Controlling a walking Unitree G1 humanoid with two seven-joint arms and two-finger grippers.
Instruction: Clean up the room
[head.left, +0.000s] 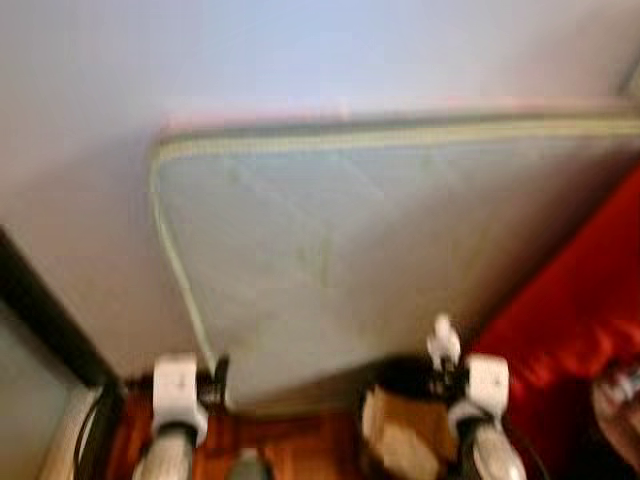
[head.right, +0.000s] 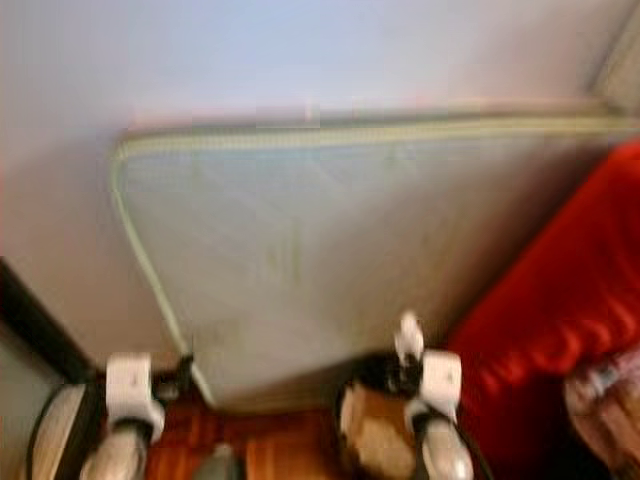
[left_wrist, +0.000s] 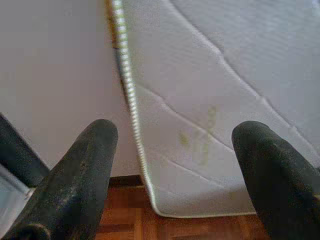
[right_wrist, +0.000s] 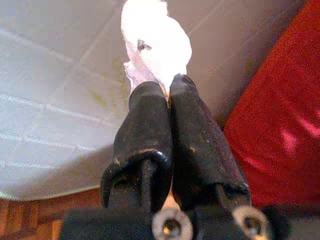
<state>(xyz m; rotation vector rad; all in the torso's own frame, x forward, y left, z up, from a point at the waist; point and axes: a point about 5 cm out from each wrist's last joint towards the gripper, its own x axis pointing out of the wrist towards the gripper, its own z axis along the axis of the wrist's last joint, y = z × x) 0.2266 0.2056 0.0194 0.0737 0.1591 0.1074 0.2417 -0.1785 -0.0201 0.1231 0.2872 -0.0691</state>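
Note:
My right gripper (right_wrist: 161, 90) is shut on a crumpled white paper (right_wrist: 156, 42), which sticks out past its fingertips; in the eye views the same white paper (head.left: 443, 340) shows above my right wrist. It hangs just over a dark round bin (head.left: 410, 420) with brown lining that stands on the wooden floor. My left gripper (left_wrist: 175, 145) is open with nothing between its black fingers (left_wrist: 87, 165), and it points at the lower corner of a pale mattress (head.left: 380, 250) leaning on the wall.
The mattress with its yellow-green piping (left_wrist: 127, 90) leans against a white wall (head.left: 90, 120). A red cloth-covered piece of furniture (head.left: 580, 320) stands at the right. A dark frame (head.left: 50, 320) runs along the left. Reddish wooden floor (head.left: 300, 450) lies below.

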